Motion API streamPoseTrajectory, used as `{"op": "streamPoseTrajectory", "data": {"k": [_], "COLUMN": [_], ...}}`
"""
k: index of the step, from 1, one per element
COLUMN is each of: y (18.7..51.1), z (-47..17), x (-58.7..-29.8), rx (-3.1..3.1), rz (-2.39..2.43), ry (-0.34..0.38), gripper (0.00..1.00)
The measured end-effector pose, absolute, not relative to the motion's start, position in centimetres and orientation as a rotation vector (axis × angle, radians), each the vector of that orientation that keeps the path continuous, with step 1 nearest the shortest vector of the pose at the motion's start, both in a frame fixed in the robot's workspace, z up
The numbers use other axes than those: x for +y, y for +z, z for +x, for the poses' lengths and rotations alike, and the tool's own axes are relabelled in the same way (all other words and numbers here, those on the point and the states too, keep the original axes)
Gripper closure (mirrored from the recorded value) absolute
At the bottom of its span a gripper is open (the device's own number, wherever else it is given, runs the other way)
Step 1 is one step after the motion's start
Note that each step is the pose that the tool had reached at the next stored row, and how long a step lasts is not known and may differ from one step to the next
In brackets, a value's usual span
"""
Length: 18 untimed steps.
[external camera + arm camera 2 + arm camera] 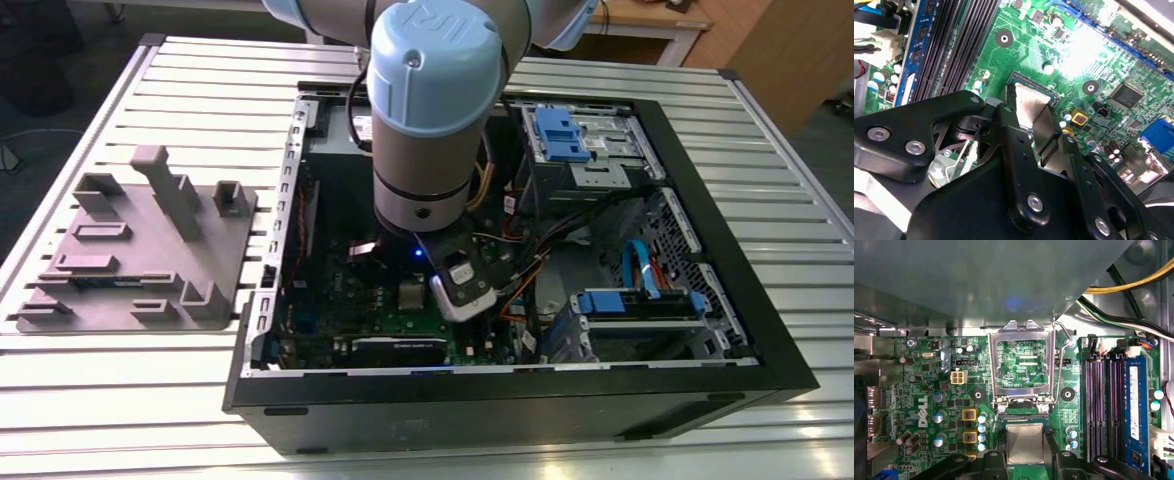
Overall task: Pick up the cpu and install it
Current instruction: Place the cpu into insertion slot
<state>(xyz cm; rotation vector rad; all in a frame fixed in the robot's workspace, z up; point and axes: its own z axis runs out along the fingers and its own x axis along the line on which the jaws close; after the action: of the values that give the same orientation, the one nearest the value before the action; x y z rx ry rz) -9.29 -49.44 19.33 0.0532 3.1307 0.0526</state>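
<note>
The cpu (1025,442), a small square chip with a pale silver top, sits between my two black fingers (1015,145) at the socket of the green motherboard (929,390). My gripper (1030,114) is shut on the cpu (1028,100), one finger against each of two opposite edges. I cannot tell whether the chip rests in the socket or hangs just above it. The socket's silvery frame (1021,330) stands flipped open beside the chip. In the exterior view the arm (427,120) reaches straight down into the open computer case (747,300).
Dark memory slots (1104,405) and a blue memory stick (1135,410) run beside the socket. Yellow and black cables (1124,285) cross near the case wall. A grey tray (134,250) with upright fixtures lies on the slatted table at the exterior view's left.
</note>
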Motion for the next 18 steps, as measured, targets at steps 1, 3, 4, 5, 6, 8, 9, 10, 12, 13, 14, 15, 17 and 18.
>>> {"op": "streamPoseTrajectory", "data": {"k": [1,3,4,5,6,8,9,10,12,13,14,15,17,18], "y": [19.33,19.33,19.33,19.33,19.33,19.33,19.32,19.32,19.32,19.32,19.32,19.32,19.31,19.31], "z": [-9.29,-9.29,-9.28,-9.28,-9.29,-9.28,-9.28,-9.28,-9.28,-9.28,-9.28,-9.29,-9.29,-9.29], "x": [-49.44,-49.44,-49.44,-49.44,-49.44,-49.44,-49.44,-49.44,-49.44,-49.44,-49.44,-49.44,-49.44,-49.44], "rx": [3.131,3.131,3.131,3.131,3.131,3.13,3.13,3.13,3.131,3.131,3.131,3.131,3.131,3.13], "rz": [0.056,0.057,0.057,0.057,0.058,0.058,0.058,0.059,0.058,0.058,0.058,0.059,0.059,0.059], "ry": [0.053,0.053,0.053,0.053,0.053,0.053,0.053,0.053,0.053,0.053,0.053,0.053,0.053,0.053], "gripper": [0.62,0.62,0.62,0.62,0.62,0.62,0.62,0.62,0.62,0.62,0.62,0.62,0.6,0.54]}}
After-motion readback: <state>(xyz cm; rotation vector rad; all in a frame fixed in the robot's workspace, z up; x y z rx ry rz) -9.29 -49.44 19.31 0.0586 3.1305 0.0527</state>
